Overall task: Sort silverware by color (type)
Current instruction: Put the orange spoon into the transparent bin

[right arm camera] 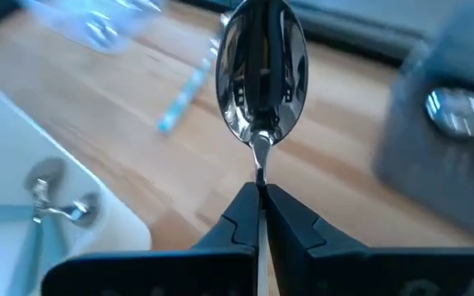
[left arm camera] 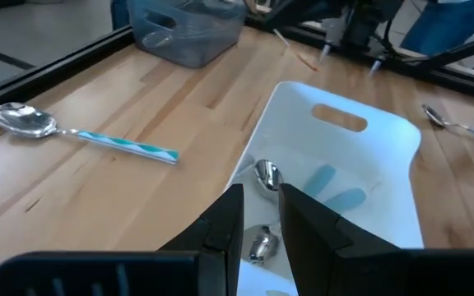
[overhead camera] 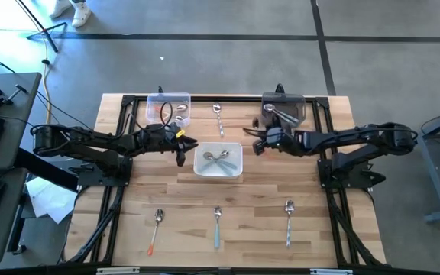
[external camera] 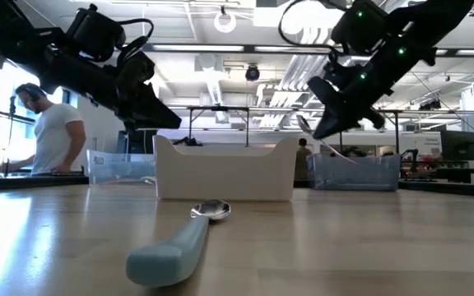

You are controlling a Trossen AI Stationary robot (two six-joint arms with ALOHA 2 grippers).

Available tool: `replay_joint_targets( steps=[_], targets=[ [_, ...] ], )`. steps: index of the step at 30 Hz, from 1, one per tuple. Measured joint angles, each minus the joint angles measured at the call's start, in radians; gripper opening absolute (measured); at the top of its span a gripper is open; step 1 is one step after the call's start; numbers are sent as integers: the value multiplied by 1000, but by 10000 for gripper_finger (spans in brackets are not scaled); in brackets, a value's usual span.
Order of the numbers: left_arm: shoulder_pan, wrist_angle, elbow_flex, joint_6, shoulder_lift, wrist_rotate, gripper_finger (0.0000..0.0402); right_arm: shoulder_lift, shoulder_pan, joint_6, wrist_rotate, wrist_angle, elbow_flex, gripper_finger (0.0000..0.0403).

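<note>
With R gripper [right arm camera: 260, 215] gripping spoon [right arm camera: 262, 74]

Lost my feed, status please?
Right hand shut on shiny orange-handled metal spoon, lifted near dark bin. Left hand at edge of white bin. Nothing blocking.

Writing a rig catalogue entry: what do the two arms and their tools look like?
Both arms are dark, slim, jointed links. The left tool carries a small yellow mark; the right tool is all black. Each tool ends in two flat, tapered black fingers. Green lights glow on the right arm in the low view.
</note>
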Motion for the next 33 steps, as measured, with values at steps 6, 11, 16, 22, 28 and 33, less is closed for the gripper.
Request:
replay_joint_targets(
  steps=[6,11,16,22,28,33],
  targets=[
    [-3,99,0,-11,0,-13,69,0,-55,-326,-116,181,0,1],
    [-31,164,0,-27,0,-10,69,1,-110,-479,-210,271,-14,0],
    [-61,238,2,-25,0,-26,69,0,-160,-554,-423,588,-139,0],
    [-83,275,50,8,16,-48,69,0,-223,-562,-619,969,-253,0],
    [-120,272,186,47,153,-51,71,0,-207,-580,-652,1097,-261,0],
    [-152,271,350,88,326,-88,103,0,-178,-607,-652,1160,-261,0]
  ],
)
